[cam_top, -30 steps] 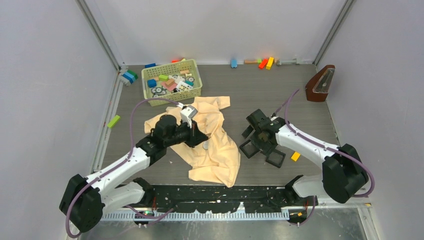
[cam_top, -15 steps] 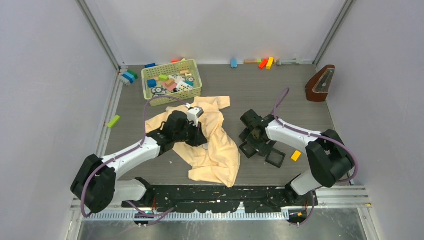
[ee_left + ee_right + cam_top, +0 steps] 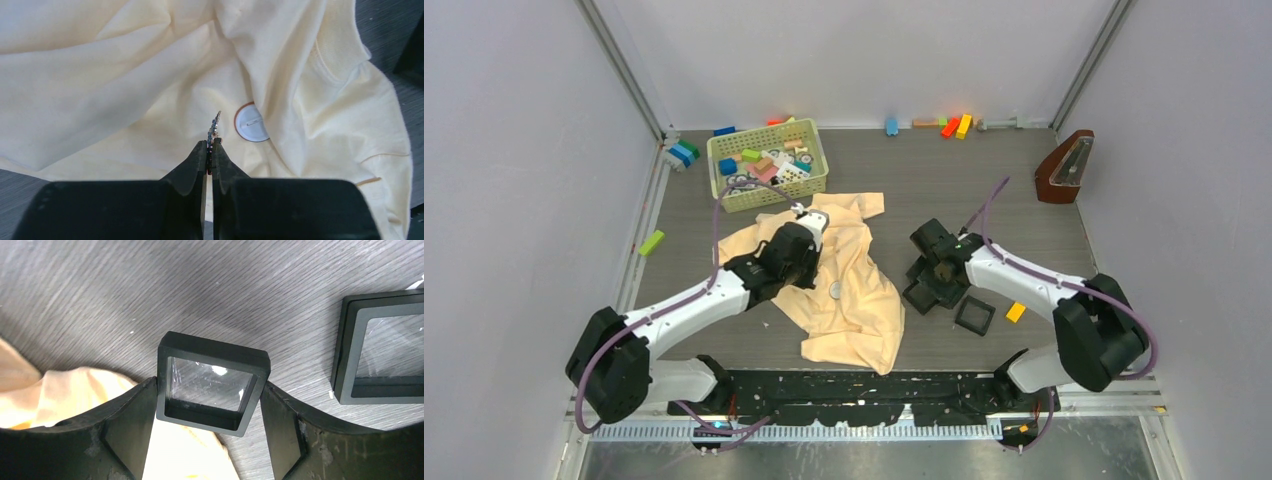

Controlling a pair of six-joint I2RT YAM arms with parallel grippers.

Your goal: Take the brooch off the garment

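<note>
Here, left end effector (image 3: 210, 147) pinches the brooch (image 3: 214, 126) tight; right end effector (image 3: 209, 388) clamps a black tray (image 3: 215, 347).

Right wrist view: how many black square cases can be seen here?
2. One black square case sits between the fingers of the right gripper; the other lies on the table at the view's right edge, partly cut off. More may lie outside this view.

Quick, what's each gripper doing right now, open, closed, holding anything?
Left gripper: closed, pinching the brooch at its tips.
Right gripper: closed on black square tray.
</note>
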